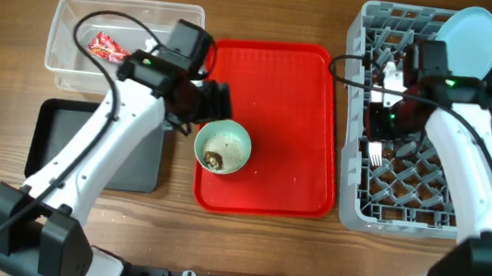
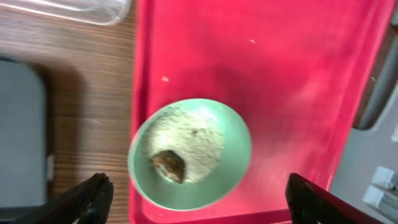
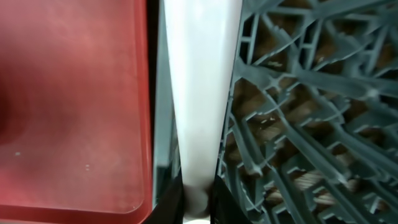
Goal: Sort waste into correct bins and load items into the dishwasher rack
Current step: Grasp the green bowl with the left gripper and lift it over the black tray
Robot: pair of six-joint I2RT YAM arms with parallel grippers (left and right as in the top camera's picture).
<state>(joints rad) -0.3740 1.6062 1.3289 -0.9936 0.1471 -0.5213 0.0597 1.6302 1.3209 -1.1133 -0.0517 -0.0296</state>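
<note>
At the tabletop's point(image 1: 13, 65) far-left corner stood the clear tub point(image 1: 74, 16) with the red-and-white wrapper point(image 1: 105, 46) in it. The black tray point(image 1: 56, 135) lay just on the robot's side of the tub. The left arm reached slantwise from the near edge across the black tray. The left gripper point(image 1: 209, 104) hung over the left edge of the red serving tray point(image 1: 290, 78), pointing down, its fingers point(image 2: 93, 196) spread wide and holding nothing. The pale green bowl point(image 2: 189, 152) sat at that tray's near-left corner, with the rice-like crumbs point(image 2: 196, 137) and the brown lump point(image 2: 168, 165) inside. Seen from the left wrist, the bowl lay straight ahead of the fingertips and between them, narrower than their gap and apart from both. Being round, it offered no long axis. This arm was by far the nearer to it, so a descent onto the rim looked like the next call. Further right, the right arm stretched from the near-right edge over the dishwasher rack point(image 1: 406, 198) to its left wall. The right gripper point(image 3: 198, 208) was pressed together, pinching a white utensil handle point(image 3: 199, 81). The handle's long axis ran straight away from the fingers along that wall, just inside it. Its head was in view from overhead. Since that head had tines, the held piece was a fork.
</note>
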